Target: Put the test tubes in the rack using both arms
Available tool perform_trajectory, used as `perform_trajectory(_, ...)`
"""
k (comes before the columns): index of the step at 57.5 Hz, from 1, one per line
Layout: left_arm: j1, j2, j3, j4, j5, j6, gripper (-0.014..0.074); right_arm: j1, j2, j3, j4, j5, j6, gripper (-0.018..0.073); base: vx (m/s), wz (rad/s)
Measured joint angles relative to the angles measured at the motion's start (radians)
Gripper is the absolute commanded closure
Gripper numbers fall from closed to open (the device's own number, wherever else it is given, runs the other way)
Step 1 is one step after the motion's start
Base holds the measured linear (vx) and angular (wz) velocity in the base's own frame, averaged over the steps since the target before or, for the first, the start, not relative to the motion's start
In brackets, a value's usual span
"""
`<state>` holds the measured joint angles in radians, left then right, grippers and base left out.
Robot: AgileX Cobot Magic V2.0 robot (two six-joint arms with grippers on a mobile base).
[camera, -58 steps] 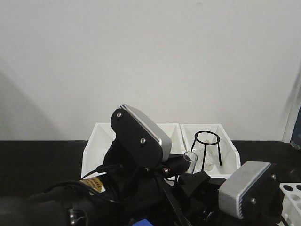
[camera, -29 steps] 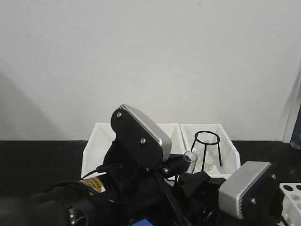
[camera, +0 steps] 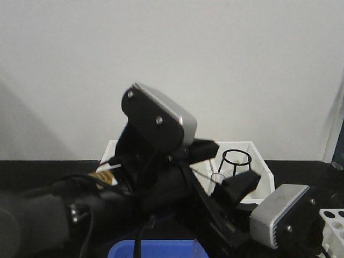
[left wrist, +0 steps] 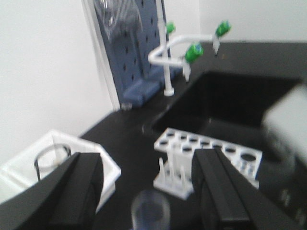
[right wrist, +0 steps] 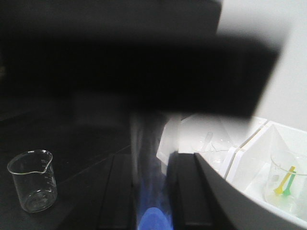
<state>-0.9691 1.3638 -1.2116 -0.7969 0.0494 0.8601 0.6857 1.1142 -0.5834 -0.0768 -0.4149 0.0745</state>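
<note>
Test tube [left wrist: 151, 210] between spread left pincer [left wrist: 148, 157] fingers [left wrist: 76, 191]; yellow arm label [camera: 105, 178] unreadable.

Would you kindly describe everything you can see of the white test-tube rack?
The rack is small, white and looks like plastic. Its flat top plate carries rows of round holes, and thin upright pegs stand along one side. It stands level on the black counter, beside the sink. The wrist view is too blurred to tell whether any hole is filled. Nothing grips it. In the front view only one corner shows, at the right edge.
</note>
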Motion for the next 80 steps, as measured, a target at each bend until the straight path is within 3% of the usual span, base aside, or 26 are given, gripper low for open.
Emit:
perform_trajectory(16, 0.003, -0.030, -0.092, 0.019, 0.016, 0.007, 0.0126, 0.000, 0.001, 0.000, 0.002, 0.010, -0.006, 0.0567, 0.00, 0.00)
perform_trajectory(27, 0.045, -0.045, -0.092, 0.023, 0.070, -0.016, 0.0126, -0.027, 0.001, 0.000, 0.045, 0.013, -0.044, 0.0567, 0.00, 0.00)
perform_trajectory(37, 0.072, -0.066, -0.092, 0.026, 0.104, -0.025, 0.0126, -0.172, 0.001, 0.000, 0.102, 0.014, -0.081, 0.0567, 0.00, 0.00)
perform_trajectory(62, 0.073, -0.073, -0.092, 0.029, 0.134, -0.027, 0.0126, -0.684, 0.000, 0.000, 0.108, 0.020, -0.089, 0.0566, 0.00, 0.00)
perform_trajectory(72, 0.073, -0.073, -0.092, 0.029, 0.125, -0.028, 0.0126, -0.826, 0.000, 0.000, 0.108, 0.020, -0.089, 0.0566, 0.00, 0.00)
perform_trajectory(80, 0.073, -0.073, -0.092, 0.036, 0.125, -0.028, 0.0126, -0.897, 0.000, 0.000, 0.077, 0.021, -0.089, 0.0566, 0.00, 0.00)
